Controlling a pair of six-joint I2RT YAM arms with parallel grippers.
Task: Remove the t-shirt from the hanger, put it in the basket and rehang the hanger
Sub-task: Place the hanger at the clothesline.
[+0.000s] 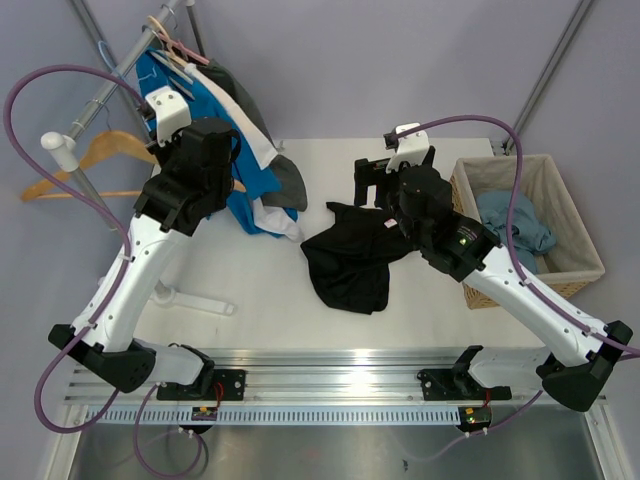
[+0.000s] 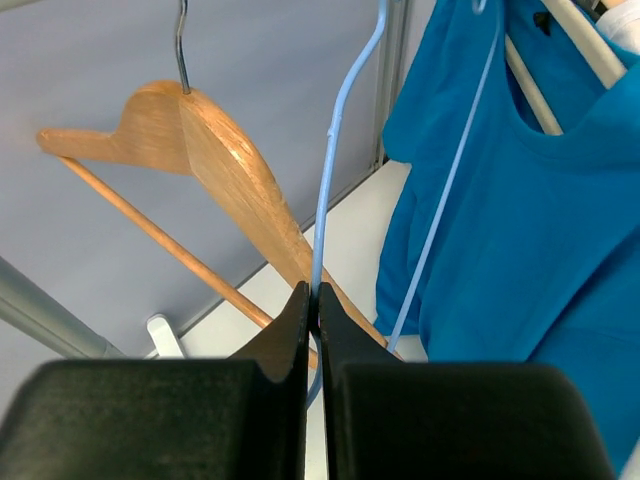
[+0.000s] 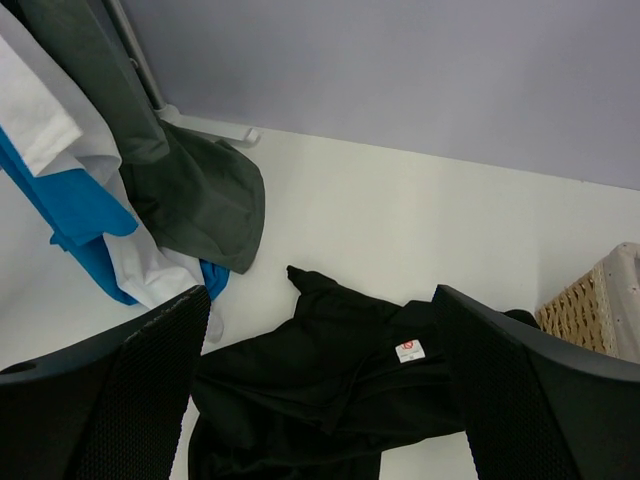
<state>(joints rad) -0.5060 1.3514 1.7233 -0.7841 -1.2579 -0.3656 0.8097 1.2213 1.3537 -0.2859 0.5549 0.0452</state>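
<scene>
A blue t-shirt hangs on a cream-coloured hanger on the clothes rack at the back left; it also shows in the top view. My left gripper is shut on the wire of an empty light blue hanger, beside the shirt's collar. A black t-shirt lies crumpled on the white table, off any hanger. My right gripper is open and empty, hovering well above the black t-shirt's collar end.
An empty wooden hanger hangs left of the blue wire. A grey garment and a white one hang beside the blue shirt. A wicker basket holding a blue-grey cloth stands at the right. The rack's foot rests on the table.
</scene>
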